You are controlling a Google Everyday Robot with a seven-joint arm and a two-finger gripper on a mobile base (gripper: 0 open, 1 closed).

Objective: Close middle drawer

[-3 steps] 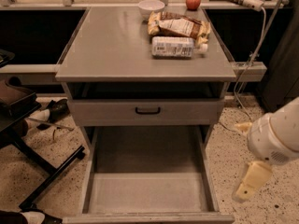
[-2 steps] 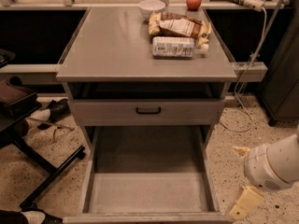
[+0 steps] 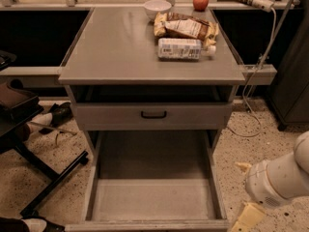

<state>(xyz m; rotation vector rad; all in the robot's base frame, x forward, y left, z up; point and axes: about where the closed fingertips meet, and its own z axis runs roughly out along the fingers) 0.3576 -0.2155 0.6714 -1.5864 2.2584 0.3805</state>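
The middle drawer [image 3: 152, 199] is pulled far out of the grey cabinet; its long bare grey tray is empty and its front rail [image 3: 145, 224] lies at the bottom edge of the view, with its handle out of sight. Above it the uppermost drawer front [image 3: 120, 115] with its black handle [image 3: 153, 114] is closed. My gripper [image 3: 244, 193] is low at the right, just outside the tray's right wall, on the white arm [image 3: 282, 178]. Its two cream fingers stand apart and hold nothing. It touches nothing.
On the cabinet top [image 3: 111, 47] lie a white bowl [image 3: 157, 7], a red apple [image 3: 200, 1], a snack bag [image 3: 186, 28] and a lying bottle [image 3: 181, 48]. A chair's black legs [image 3: 48, 178] and shoes [image 3: 55, 115] are on the left floor. A cable [image 3: 251, 81] hangs at the right.
My gripper and arm have moved down in the view. The drawer has not moved.
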